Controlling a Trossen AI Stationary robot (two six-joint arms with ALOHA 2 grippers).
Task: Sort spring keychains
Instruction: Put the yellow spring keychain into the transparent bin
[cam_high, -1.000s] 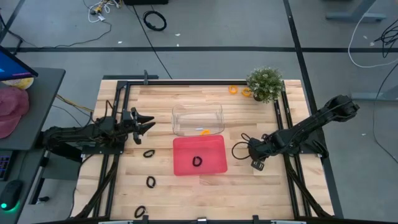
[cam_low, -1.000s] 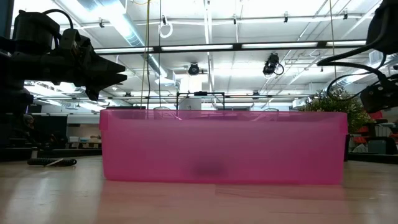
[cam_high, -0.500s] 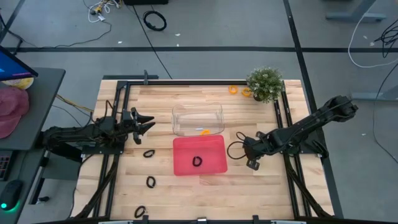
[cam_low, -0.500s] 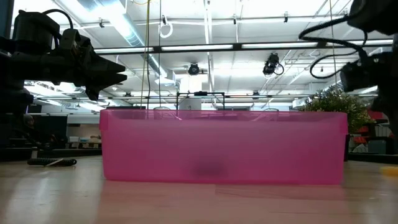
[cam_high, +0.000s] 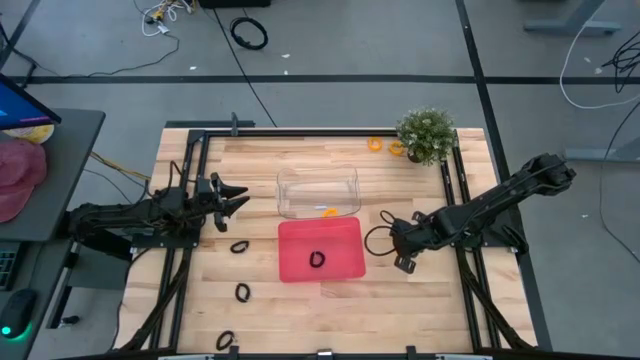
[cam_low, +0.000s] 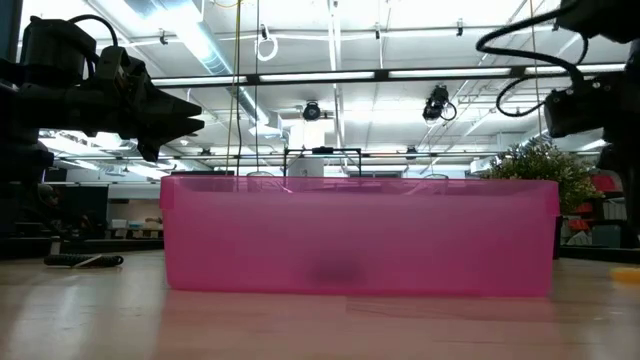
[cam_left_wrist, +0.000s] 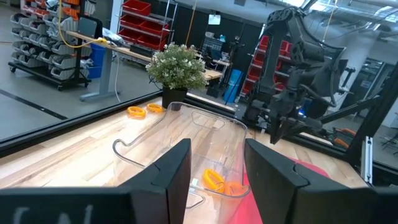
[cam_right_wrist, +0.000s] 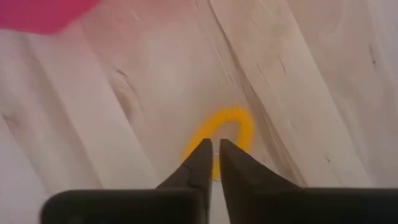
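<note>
- Right wrist view: right gripper (cam_right_wrist: 215, 163) is nearly closed, its tips at an orange keychain (cam_right_wrist: 222, 137) on the table (cam_right_wrist: 323, 81); a grip is not certain.
- Left gripper (cam_high: 232, 198) waits open, left of the clear bin (cam_high: 318, 193).
- Red tray (cam_high: 320, 250) holds a black keychain (cam_high: 317, 260).
- Since a second ago, the right gripper moved toward the tray.

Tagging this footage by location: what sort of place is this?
Likely a robotics lab or workshop: red parts bins on shelving, an open ceiling with strip lights, loose cables on the floor.
</note>
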